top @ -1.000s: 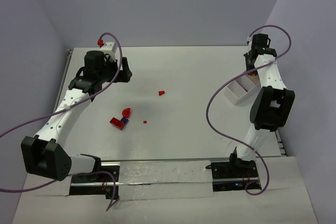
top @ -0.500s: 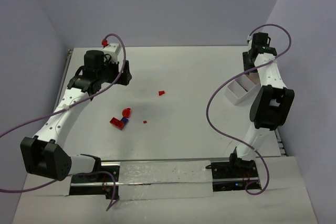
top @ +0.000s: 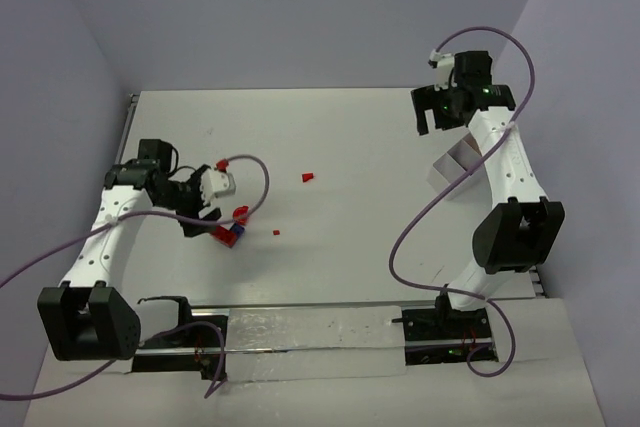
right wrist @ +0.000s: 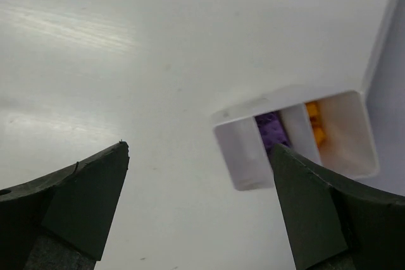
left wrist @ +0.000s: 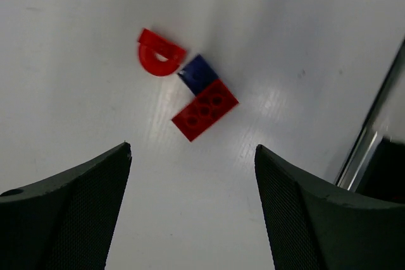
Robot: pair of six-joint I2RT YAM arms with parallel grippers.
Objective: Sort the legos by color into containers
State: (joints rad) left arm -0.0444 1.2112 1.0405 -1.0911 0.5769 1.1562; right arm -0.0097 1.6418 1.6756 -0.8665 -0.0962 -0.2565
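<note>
A red flat lego [left wrist: 204, 109] lies against a dark blue lego [left wrist: 198, 73], with a red arch-shaped lego [left wrist: 158, 55] just beyond. My left gripper [left wrist: 192, 150] is open and empty, a little short of this cluster [top: 230, 231]. From above, my left gripper [top: 203, 212] is at the cluster's left. Two small red legos [top: 277, 232] [top: 308, 177] lie apart nearer the middle. The white containers [right wrist: 253, 115] hold purple legos [right wrist: 273, 129] and orange legos [right wrist: 314, 121]; one tub looks empty. My right gripper [right wrist: 199, 148] is open and empty, raised to the left of the containers [top: 450, 169].
A metal rail [top: 300, 332] runs along the near table edge between the arm bases and shows at the right of the left wrist view [left wrist: 380, 137]. Purple cables loop beside both arms. Walls close the table at the back and right.
My left arm swung from the far left corner down to the red cluster. My right gripper opened and pulled away from over the containers, back and to the left.
</note>
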